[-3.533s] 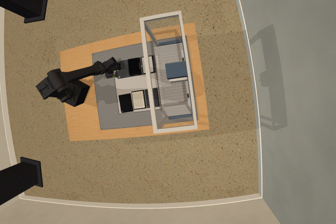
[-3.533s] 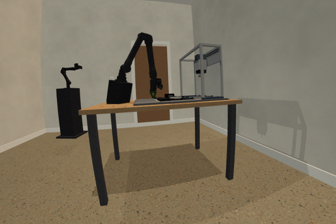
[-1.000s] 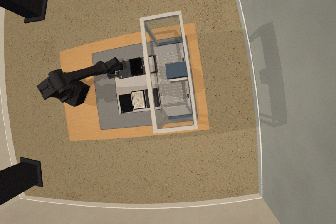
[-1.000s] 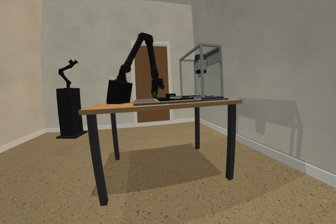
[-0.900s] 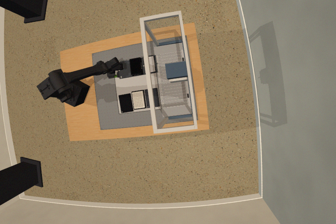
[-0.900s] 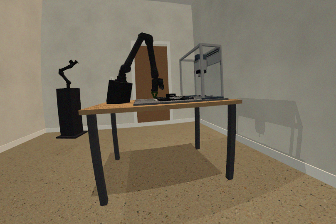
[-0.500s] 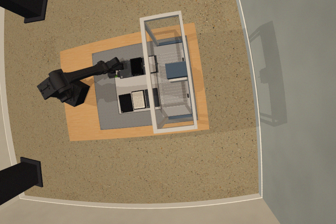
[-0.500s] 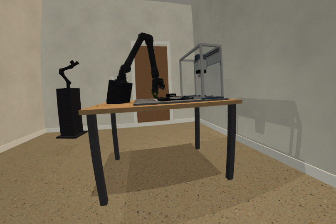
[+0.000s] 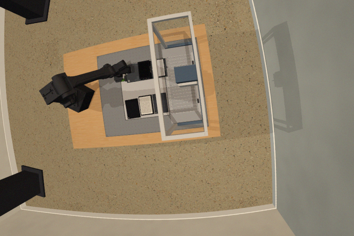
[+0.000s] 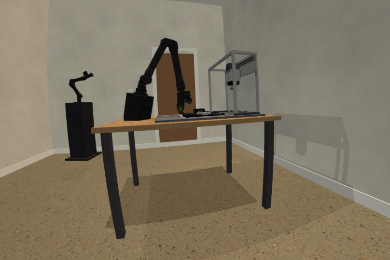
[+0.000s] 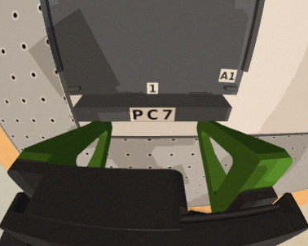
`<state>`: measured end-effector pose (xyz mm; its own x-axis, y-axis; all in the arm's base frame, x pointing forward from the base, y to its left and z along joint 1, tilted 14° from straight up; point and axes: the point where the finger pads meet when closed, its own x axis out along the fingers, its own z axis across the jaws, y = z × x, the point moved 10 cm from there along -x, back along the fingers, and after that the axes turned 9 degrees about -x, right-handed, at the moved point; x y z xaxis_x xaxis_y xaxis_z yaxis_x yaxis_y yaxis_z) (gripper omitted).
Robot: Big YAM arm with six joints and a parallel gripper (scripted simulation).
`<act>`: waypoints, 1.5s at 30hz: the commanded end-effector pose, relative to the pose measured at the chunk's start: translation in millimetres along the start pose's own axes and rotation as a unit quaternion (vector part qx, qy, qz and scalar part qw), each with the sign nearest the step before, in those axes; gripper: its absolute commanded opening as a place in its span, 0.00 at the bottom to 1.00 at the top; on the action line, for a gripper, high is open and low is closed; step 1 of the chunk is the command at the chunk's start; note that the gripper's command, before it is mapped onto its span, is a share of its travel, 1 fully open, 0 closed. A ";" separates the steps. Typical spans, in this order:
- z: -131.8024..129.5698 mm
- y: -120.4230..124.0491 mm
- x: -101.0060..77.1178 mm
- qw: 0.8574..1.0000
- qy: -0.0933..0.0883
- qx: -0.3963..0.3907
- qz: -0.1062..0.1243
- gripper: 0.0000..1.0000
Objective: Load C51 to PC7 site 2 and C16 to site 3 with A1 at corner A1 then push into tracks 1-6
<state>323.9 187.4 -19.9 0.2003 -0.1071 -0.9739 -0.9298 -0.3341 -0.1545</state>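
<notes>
The carrier PC7 [image 9: 145,70] lies on the pale apron, its far end at the instrument's frame. In the wrist view its handle [image 11: 151,108] carries the label PC7. Behind the handle, site 1 [image 11: 150,24] is empty, with an A1 mark [image 11: 226,76] at its right corner. A black block [image 9: 144,69] sits on the middle site and a pale plate [image 9: 160,67] on the far site, partly under the frame. My gripper [image 11: 154,120] is open, its green fingers against the handle and on either side of the label, holding nothing. It also shows in the top view [image 9: 123,78].
The nests stand in a row beside the apron: a dark one [image 9: 132,108], the white 96-well plate C15 [image 9: 144,104] and another dark one [image 9: 160,103]. The instrument's frame [image 9: 178,76] spans the rails, with a blue head [image 9: 185,74] above them.
</notes>
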 end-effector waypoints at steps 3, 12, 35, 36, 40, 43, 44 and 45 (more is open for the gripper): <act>-1.7 -33.6 -0.9 1.000 -0.001 0.013 -0.027 0.80; -1.7 -37.4 -1.1 1.000 -0.001 0.012 -0.027 0.80; -1.8 -45.3 -1.7 1.000 -0.001 0.008 -0.027 0.80; -1.7 -46.0 -1.8 1.000 -0.001 0.008 -0.028 0.80; -1.8 -47.6 -1.9 1.000 -0.001 0.008 -0.028 0.80; -1.8 -48.8 -2.0 1.000 -0.001 0.007 -0.028 0.80; -1.8 -49.2 -2.0 1.000 -0.001 0.007 -0.028 0.80; -1.8 -49.6 -2.1 1.000 -0.001 0.007 -0.028 0.80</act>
<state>339.0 192.0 -16.9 0.1994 -0.1092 -0.9738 -0.9307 -0.3321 -0.1533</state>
